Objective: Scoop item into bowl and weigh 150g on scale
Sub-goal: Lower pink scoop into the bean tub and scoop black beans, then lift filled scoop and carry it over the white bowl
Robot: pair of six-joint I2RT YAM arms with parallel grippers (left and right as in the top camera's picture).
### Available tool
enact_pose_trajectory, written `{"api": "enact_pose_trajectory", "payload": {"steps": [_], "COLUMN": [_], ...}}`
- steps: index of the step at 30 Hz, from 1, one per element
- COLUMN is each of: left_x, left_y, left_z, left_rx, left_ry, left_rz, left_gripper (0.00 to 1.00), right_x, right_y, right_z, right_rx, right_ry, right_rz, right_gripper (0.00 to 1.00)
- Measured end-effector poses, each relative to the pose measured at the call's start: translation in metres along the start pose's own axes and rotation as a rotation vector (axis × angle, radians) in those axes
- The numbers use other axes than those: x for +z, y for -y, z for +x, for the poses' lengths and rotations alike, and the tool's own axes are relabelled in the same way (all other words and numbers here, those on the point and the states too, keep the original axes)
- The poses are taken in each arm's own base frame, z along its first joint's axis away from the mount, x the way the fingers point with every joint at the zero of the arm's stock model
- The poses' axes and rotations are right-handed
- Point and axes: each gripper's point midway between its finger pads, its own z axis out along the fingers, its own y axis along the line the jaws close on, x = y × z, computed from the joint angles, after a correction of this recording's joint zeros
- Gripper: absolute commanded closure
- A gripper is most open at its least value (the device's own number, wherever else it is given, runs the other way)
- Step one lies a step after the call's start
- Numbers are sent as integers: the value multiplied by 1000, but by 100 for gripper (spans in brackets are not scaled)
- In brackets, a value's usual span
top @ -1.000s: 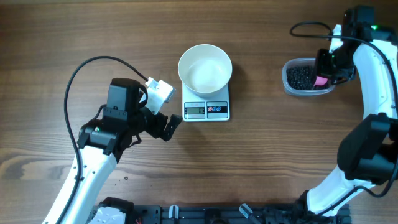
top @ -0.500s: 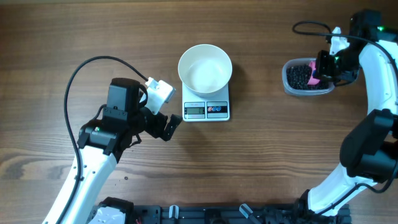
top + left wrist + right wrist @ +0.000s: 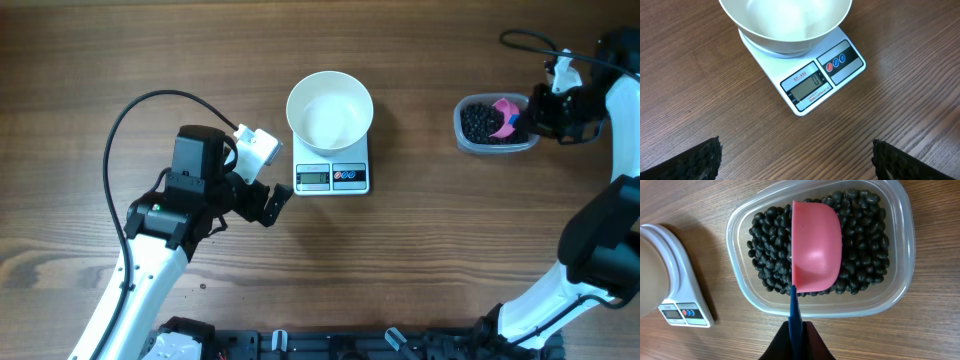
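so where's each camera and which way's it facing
overhead: above the wooden table, looking straight down; both arms show
left wrist: looks down at the round white bowl on the white digital scale; open left claw at bottom corners
right wrist: looks into the clear plastic tub of black beans; right claw shut on pink scoop
shared: both wrist views show the scale
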Motion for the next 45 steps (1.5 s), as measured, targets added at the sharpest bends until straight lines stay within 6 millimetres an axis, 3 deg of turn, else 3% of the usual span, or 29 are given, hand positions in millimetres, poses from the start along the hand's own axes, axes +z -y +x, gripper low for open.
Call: {"api": "enact_pose_trajectory", "payload": {"steps": [5,15,19,27,34,45], "left_x": [0,0,0,0,0,0], "left_y": [0,0,0,0,0,0], "left_z": [0,0,0,0,0,0], "left_rx": [0,0,0,0,0,0], "left_ry": [0,0,0,0,0,0], "left_rz": [0,0,0,0,0,0], "left_gripper": [0,0,0,0,0,0], "right_x": [-7,-36,-44,-51,-48,-19], "right_y": [5,35,30,-8,-56,-169], "right_z": [-1,10,10,4,-1,-5], "right_rx": [20,93,81,-6,-102,-284], "right_ry": [21,76,102,145,144,83], "right_rz": [-83,-235,-313,-481,-597,-726], "right_gripper": [96,96,96,96,96,96]}}
